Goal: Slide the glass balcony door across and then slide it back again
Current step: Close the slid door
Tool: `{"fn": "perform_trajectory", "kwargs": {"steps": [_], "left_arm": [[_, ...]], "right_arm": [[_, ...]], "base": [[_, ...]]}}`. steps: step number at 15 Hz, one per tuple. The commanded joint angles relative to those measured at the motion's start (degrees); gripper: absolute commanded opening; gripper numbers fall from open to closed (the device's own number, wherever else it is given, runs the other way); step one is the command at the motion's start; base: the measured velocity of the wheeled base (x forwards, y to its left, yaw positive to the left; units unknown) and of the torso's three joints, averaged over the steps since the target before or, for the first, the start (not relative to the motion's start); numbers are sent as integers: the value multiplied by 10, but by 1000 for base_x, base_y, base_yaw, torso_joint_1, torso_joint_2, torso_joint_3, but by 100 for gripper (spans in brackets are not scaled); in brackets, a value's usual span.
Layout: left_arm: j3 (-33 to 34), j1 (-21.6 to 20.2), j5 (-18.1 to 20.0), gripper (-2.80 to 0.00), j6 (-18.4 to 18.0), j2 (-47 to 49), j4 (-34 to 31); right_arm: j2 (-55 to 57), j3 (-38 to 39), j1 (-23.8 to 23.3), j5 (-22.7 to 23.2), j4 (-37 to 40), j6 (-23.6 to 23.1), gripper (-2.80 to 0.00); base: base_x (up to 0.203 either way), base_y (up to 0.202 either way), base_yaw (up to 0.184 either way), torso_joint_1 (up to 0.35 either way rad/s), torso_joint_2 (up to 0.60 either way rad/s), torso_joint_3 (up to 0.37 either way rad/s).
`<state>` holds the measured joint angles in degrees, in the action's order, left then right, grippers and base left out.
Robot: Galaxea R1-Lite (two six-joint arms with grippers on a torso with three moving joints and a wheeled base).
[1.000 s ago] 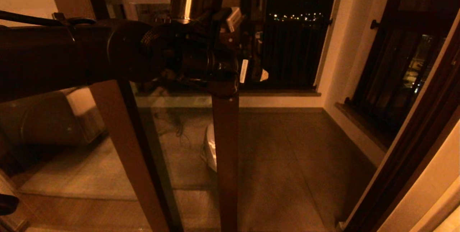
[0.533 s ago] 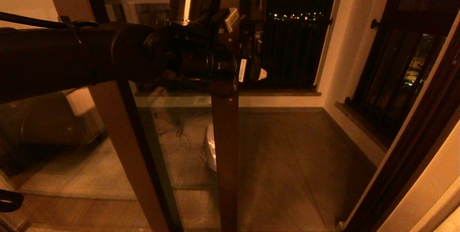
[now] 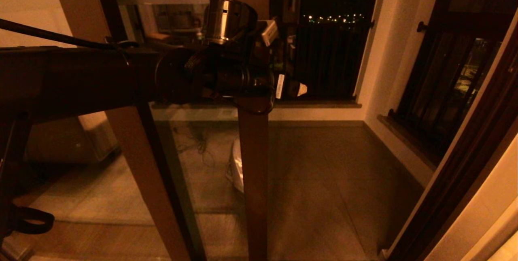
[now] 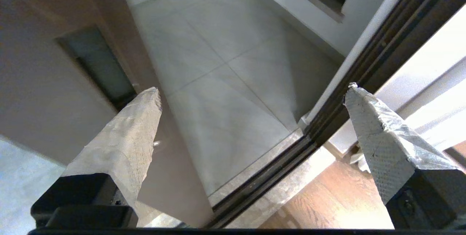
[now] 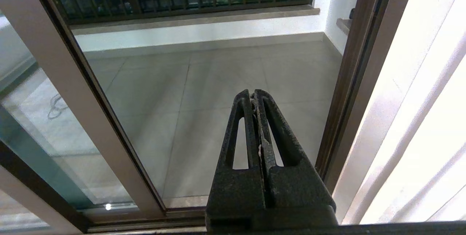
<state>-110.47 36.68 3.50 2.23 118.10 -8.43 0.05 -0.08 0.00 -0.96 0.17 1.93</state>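
The glass balcony door [image 3: 253, 164] stands partly slid across, its brown stile upright in the middle of the head view, with open doorway to its right. My left arm reaches in from the left, and its gripper [image 3: 285, 87] sits at the stile at about handle height. In the left wrist view the left gripper [image 4: 252, 88] is wide open with the floor and the dark door track between its fingers. One finger [image 4: 127, 136] lies against the stile [image 4: 43, 82], just below the recessed handle slot [image 4: 98, 67]. My right gripper [image 5: 253, 93] is shut and empty, hanging low before the doorway.
The tiled balcony floor [image 3: 323, 180] lies beyond the dark door track [image 4: 262, 184]. The dark door jamb [image 3: 457, 172] bounds the opening on the right. A second brown-framed pane [image 3: 137, 164] stands left of the door. A barred window [image 3: 327, 58] is at the back.
My left arm has shifted a little to the right and lower along the stile. The gripper stays open, and the door stile stands where it was.
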Motion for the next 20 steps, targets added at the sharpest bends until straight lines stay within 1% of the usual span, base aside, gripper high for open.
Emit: {"fn": "perform_trajectory", "kwargs": {"steps": [1, 3, 11, 12, 14, 20], "left_arm": [[0, -5, 0, 0, 0, 5, 3], [0, -9, -1, 0, 1, 14, 14], [0, -15, -3, 0, 1, 22, 16], [0, -15, -4, 0, 1, 26, 20], [0, -15, -6, 0, 1, 35, 54], [-1, -15, -2, 0, 0, 39, 60]], "right_arm": [[0, 0, 0, 0, 0, 0, -280], [0, 0, 0, 0, 0, 0, -280], [0, 0, 0, 0, 0, 0, -280], [0, 0, 0, 0, 0, 0, -280], [0, 0, 0, 0, 0, 0, -280], [0, 0, 0, 0, 0, 0, -280]], "base": [[0, 0, 0, 0, 0, 0], [0, 0, 0, 0, 0, 0], [0, 0, 0, 0, 0, 0], [0, 0, 0, 0, 0, 0], [0, 0, 0, 0, 0, 0], [0, 0, 0, 0, 0, 0]]}}
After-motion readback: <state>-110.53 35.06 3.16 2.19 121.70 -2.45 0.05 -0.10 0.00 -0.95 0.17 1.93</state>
